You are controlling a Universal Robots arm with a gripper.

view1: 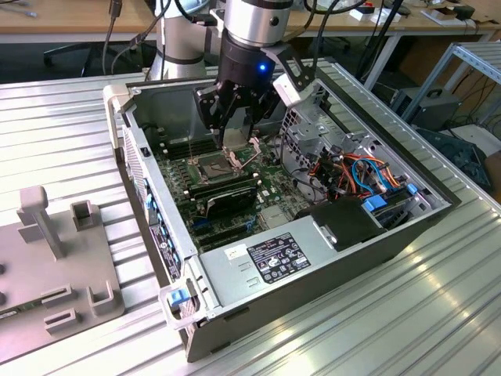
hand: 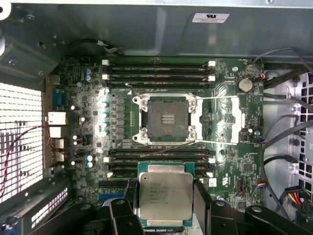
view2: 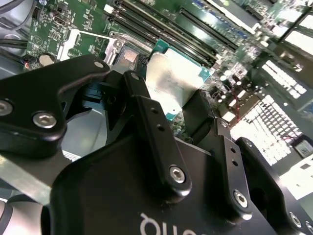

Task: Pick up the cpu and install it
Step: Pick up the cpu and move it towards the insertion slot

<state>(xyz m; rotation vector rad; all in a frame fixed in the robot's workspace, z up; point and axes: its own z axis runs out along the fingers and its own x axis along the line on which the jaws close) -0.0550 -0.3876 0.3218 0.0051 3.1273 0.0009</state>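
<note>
The cpu (hand: 165,196) is a flat square chip with a dull silver top on a green edge. My gripper (hand: 165,204) is shut on it, one black finger (hand: 128,208) on each side. In the second wrist view the cpu (view2: 171,78) hangs between the fingers (view2: 143,100) above the green motherboard. In the first wrist view the socket (hand: 168,117) lies open and empty, its metal plate (hand: 222,120) swung aside. The chip is short of the socket, over the nearer memory slots (hand: 161,159). In the exterior view the gripper (view1: 237,145) reaches down into the open computer case, just above the socket (view1: 213,164).
The case (view1: 391,235) lies open on a ribbed metal table. Black memory slots (view1: 227,194) sit beside the socket. A power supply (view1: 270,260) fills the near end, and a drive cage with coloured cables (view1: 364,174) stands on the exterior view's right. A grey fixture (view1: 55,251) sits outside, at the left.
</note>
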